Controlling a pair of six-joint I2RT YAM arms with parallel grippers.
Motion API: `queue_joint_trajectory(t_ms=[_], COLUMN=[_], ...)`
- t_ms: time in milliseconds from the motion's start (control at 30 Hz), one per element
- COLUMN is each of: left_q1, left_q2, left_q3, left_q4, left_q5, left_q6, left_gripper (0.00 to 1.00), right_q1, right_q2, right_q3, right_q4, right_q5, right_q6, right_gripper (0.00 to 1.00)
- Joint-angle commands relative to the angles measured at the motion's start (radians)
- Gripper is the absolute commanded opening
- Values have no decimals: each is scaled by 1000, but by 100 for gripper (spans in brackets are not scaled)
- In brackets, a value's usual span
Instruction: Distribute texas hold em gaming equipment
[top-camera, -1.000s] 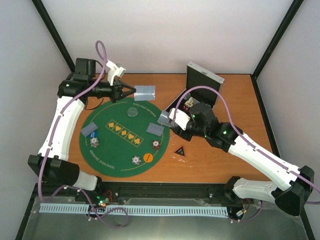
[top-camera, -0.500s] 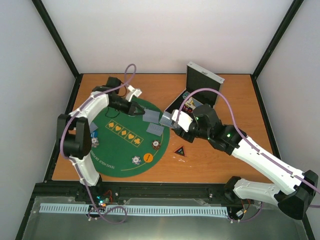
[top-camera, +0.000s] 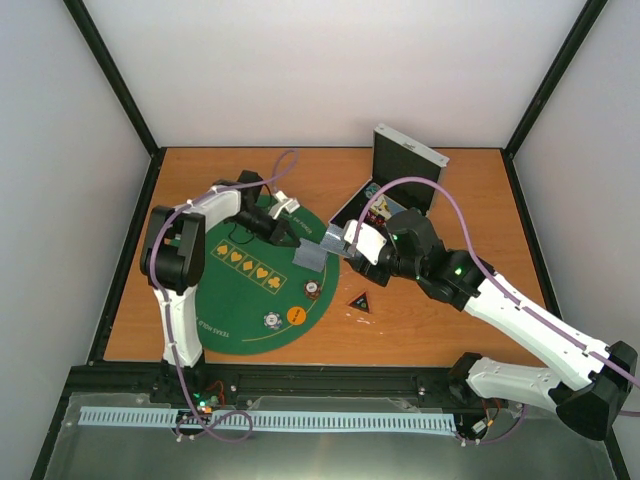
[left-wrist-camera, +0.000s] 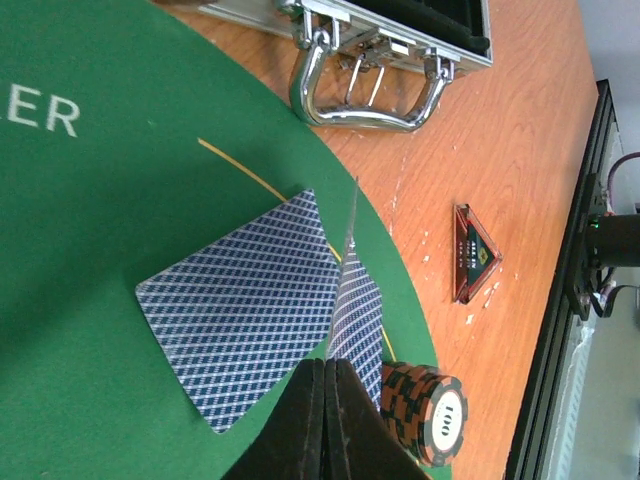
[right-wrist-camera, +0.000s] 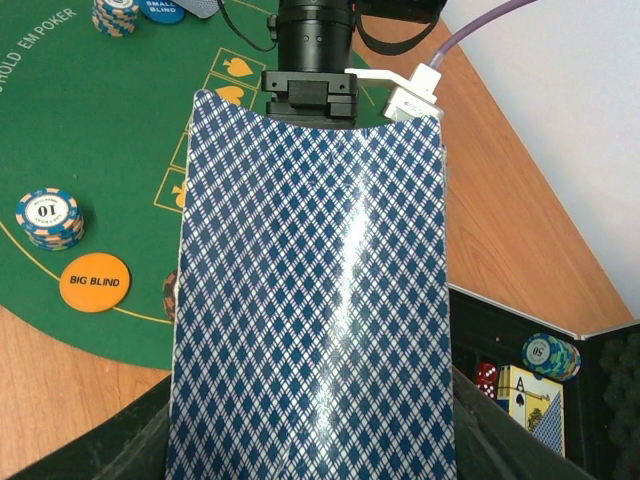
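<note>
My left gripper (top-camera: 296, 237) is shut on a grey-blue-backed playing card (left-wrist-camera: 356, 290), which shows edge-on just above a card lying on the green mat (left-wrist-camera: 240, 310). My right gripper (top-camera: 347, 243) is part open around another such card (right-wrist-camera: 310, 280) and holds it up facing the left gripper. I cannot tell whether the two held cards touch. Red chips (left-wrist-camera: 428, 412) and the black triangular marker (left-wrist-camera: 473, 252) lie close by. A white chip stack (right-wrist-camera: 48, 218) and the orange disc (right-wrist-camera: 94, 283) sit on the mat's near side. The clear disc is hidden.
The open silver case (top-camera: 405, 160) stands at the back right, its handle (left-wrist-camera: 365, 90) toward the mat; a chip, a red die and cards lie inside it (right-wrist-camera: 530, 400). The left arm stretches across the round green mat (top-camera: 235, 300).
My left arm has come down low over the mat, carrying its card down. The right gripper has shifted slightly.
</note>
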Motion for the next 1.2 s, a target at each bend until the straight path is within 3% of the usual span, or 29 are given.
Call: queue_joint_trajectory(t_ms=[0,1067,1167], left_q1=[3,3,3], left_q2=[29,137,139], left_q3=[76,130,136], left_q4=[-5,-39,-34], left_q5=[-17,-96,-98], left_q6=[49,112,106], left_gripper=[1,1,14], right_q1=[-8,-8,-8], right_q2=[-15,-2,-3], right_q3=[-6,4,3], right_q4=[22,13,12], right_q5=[3,-2,-4], right_q6=[-2,-12,-11], right_gripper=[52,52,52])
